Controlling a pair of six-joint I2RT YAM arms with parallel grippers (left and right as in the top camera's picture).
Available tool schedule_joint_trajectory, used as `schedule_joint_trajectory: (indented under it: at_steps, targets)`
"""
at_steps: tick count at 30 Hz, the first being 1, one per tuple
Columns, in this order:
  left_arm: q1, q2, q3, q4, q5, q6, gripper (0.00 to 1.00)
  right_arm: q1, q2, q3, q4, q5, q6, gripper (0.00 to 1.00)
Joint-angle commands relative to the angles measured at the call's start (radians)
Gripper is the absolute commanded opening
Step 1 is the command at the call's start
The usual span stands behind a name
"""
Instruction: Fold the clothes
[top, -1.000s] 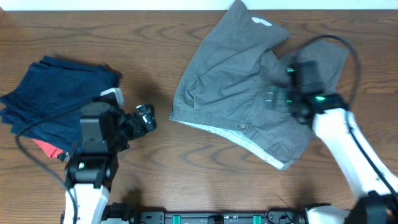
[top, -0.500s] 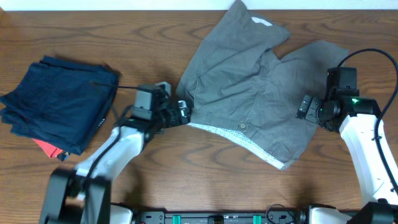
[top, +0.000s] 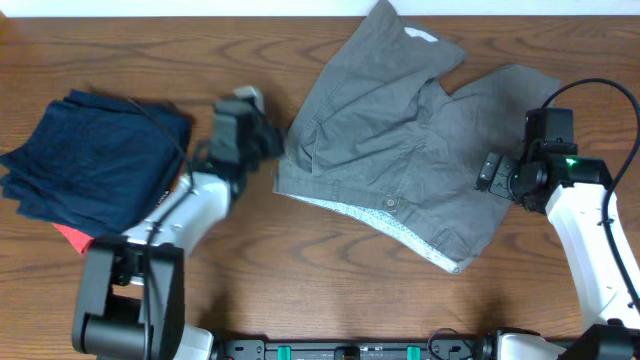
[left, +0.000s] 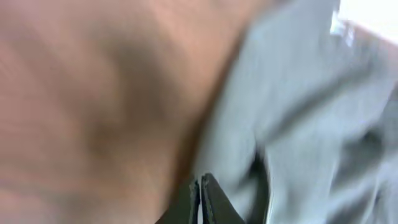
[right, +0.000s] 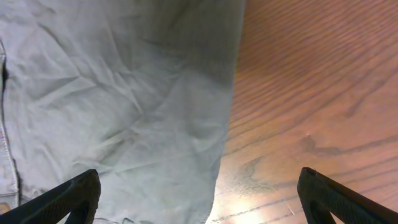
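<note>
Wooden table (top: 300, 270). One pair of grey shorts (top: 390, 150) lies spread centre to right, pale waistband lining toward the near edge. One folded navy stack (top: 90, 165) lies well apart at left.

Right gripper (right: 199, 173) is spread wide over the shorts' right edge. Left gripper (left: 199, 186) is pinched closed by the shorts' left edge; view blurred.

One red cloth (top: 72, 238) shows at the stack's near edge. One white label (top: 420, 35), unreadable. One button (top: 389, 203).

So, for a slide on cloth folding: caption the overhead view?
Grey shorts lie unfolded on a wooden table between the left arm and right arm, navy garments stacked nearby.
</note>
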Motion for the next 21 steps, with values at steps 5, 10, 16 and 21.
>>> schedule_joint_trajectory:
  at_steps: [5,10,16,21]
  targets:
    - [0.062,-0.007,0.22,-0.323,0.097,0.033,0.44,-0.007,-0.008,0.006,-0.001,-0.008,0.013,0.99]
    - [0.005,0.011,0.162,-0.473,0.115,0.07,0.79,-0.007,-0.008,0.006,0.011,-0.008,0.013,0.99]
    - [-0.087,0.079,0.097,-0.476,0.111,0.119,0.82,-0.007,-0.008,0.006,0.01,-0.008,0.013,0.99]
    - [-0.115,0.198,0.098,-0.422,0.051,0.133,0.77,-0.007,-0.008,0.006,0.009,-0.008,0.013,0.99]
